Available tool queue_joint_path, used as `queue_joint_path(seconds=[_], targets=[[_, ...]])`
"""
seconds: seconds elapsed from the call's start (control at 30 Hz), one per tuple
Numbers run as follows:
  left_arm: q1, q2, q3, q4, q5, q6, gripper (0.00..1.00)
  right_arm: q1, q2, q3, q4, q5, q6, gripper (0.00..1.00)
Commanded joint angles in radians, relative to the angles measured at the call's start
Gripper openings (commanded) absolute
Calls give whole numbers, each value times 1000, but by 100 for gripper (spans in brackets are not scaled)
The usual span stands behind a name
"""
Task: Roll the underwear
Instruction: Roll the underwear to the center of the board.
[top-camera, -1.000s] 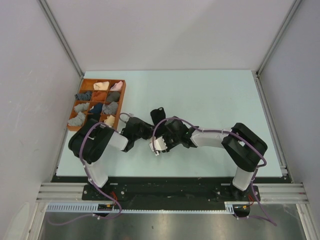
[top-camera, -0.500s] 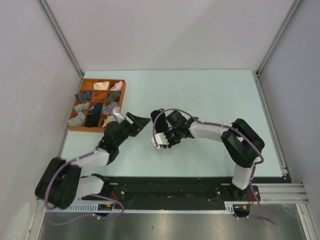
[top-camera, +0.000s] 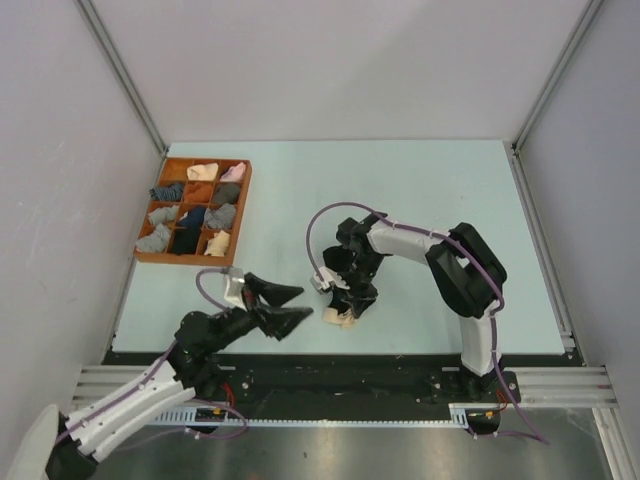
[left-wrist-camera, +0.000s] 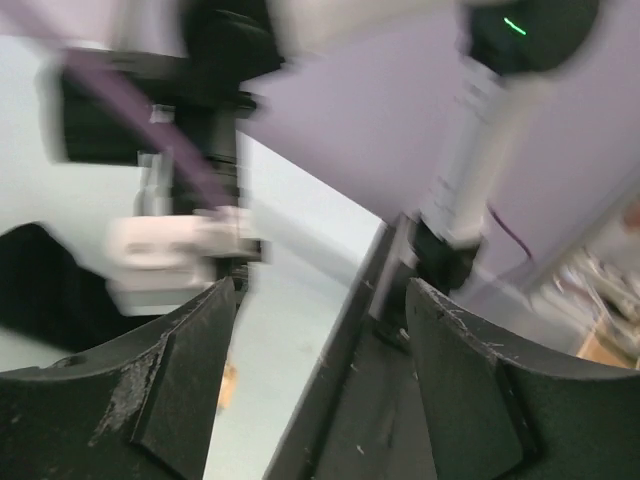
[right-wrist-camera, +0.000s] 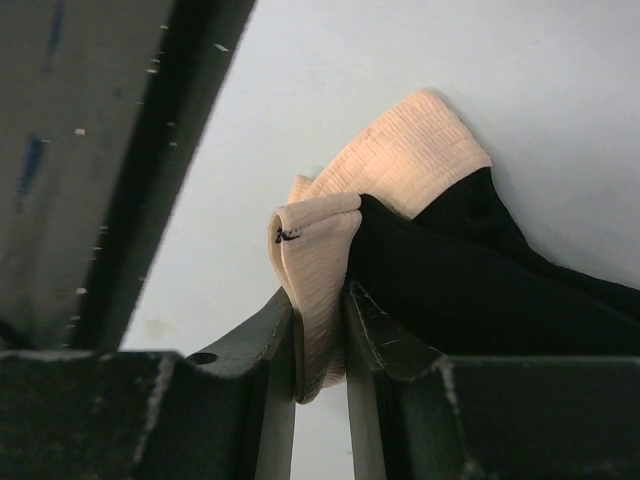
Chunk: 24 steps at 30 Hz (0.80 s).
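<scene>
So here's what we've got: the black soft-fabric underwear (top-camera: 338, 319) with the cream-beige ribbed band is down on the pale blue-green table (top-camera: 420, 190), close to the near edge and roughly in the middle left to right. The right arm's black two-finger claw (top-camera: 348, 304) is directly on top of it. From the right wrist view we can see that claw (right-wrist-camera: 320, 335) clamped shut on the folded cream band, with the band squeezed between the two fingers (right-wrist-camera: 262, 365). The black part of the underwear (right-wrist-camera: 450, 270) is bunched off to the right of them. We honestly can't tell if the fabric is lifted a bit or just lying on the table. The left arm's black claw (top-camera: 305, 302) is raised higher at the near left, pointing right toward the underwear with a small gap, not touching. Its jaws are spread wide with nothing between them, and the blurry left wrist view (left-wrist-camera: 320, 300) shows the same. Over at the far left there's a brown wooden compartment tray (top-camera: 180, 259) with small rolled bundles (top-camera: 220, 215) in grey, navy, pink and cream, well apart from both claws.
</scene>
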Motion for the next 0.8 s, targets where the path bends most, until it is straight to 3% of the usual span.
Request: queue_joint_path(seconds=[0.0, 0.1, 0.17, 0.4, 0.77], targets=[[-300, -4, -95, 7, -142, 385, 74, -41, 89, 79, -258, -120, -11, 26], [-399, 186, -52, 22, -165, 537, 76, -78, 155, 139, -324, -152, -5, 25], [-417, 382, 44, 25, -155, 590, 77, -116, 200, 167, -364, -164, -4, 26], [-480, 792, 297, -30, -237, 832, 85, -142, 240, 210, -382, -152, 13, 26], [-488, 1081, 459, -78, -303, 964, 89, -153, 252, 219, -382, -144, 21, 26]])
